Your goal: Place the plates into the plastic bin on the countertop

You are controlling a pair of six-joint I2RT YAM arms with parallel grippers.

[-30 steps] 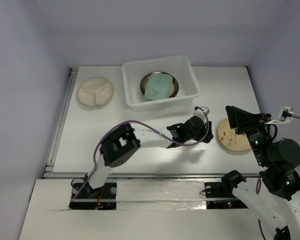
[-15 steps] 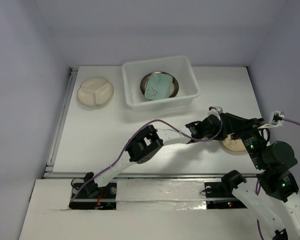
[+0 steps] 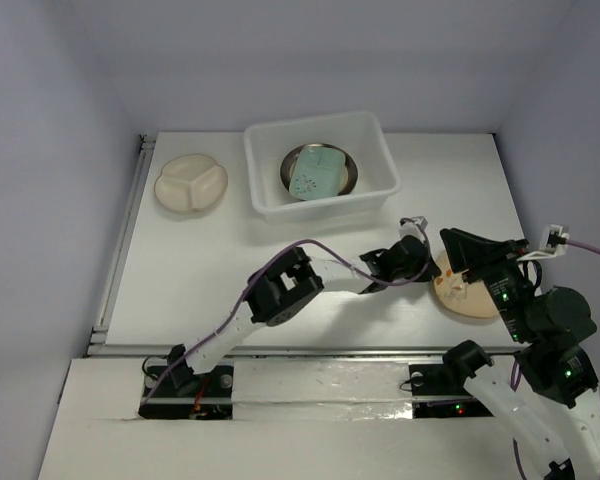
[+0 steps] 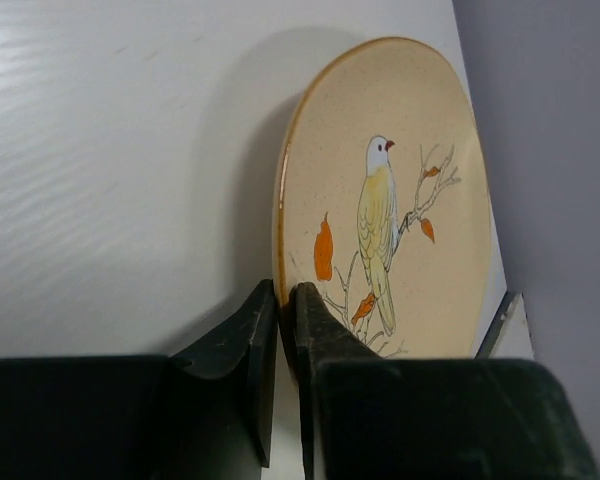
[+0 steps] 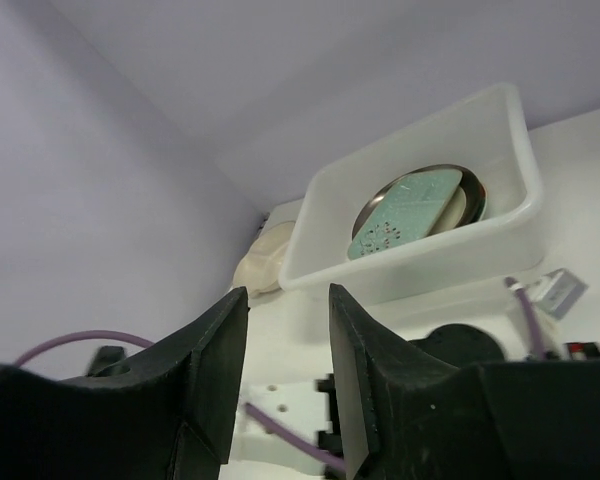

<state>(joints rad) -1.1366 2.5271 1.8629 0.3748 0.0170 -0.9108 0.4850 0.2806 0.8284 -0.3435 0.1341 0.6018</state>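
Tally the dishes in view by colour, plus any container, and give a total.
Cream plates: 2 (divided plate, bird plate)
Metallic plate: 1
Mint dish: 1
Translucent white bin: 1
Total: 5

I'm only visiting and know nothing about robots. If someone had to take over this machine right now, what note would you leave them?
The left claw is closed on the rim of the bird plate, at the right side of the countertop.
The right claw is open and empty, held high above the countertop.
Done: the metallic plate is in the plastic bin, with the mint plate on top of it.
Left: the bird plate and the cream divided plate, which lies left of the bin, go in next.
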